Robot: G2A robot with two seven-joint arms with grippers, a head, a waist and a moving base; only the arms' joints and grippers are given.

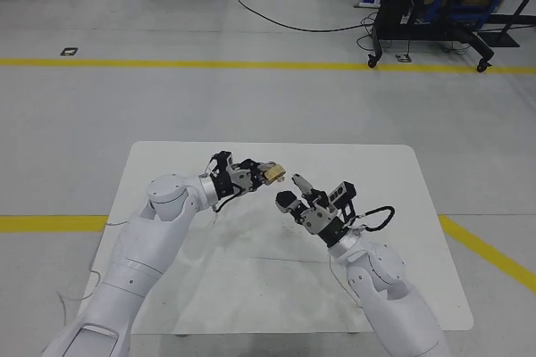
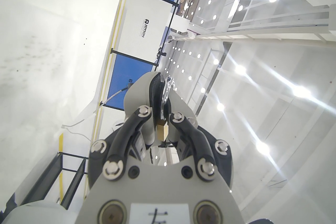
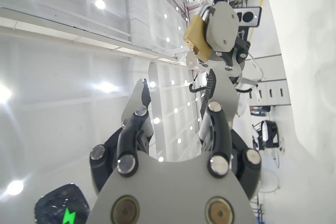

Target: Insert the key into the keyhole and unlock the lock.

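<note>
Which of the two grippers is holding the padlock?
The left gripper, shut on the brass padlock; the right gripper is open and holds nothing.

1. I count one brass padlock (image 1: 271, 172).
2. I have two grippers: my left gripper (image 2: 163, 80) and my right gripper (image 3: 176, 78).
3. I have two arms: my left arm (image 1: 161, 232) and my right arm (image 1: 384, 277).
4. I see one white table (image 1: 250, 277).
5. On the floor I count two yellow lines, a far line (image 1: 161, 62) and a near line (image 1: 36, 223), and one dark wheeled cart (image 1: 429, 27).
</note>
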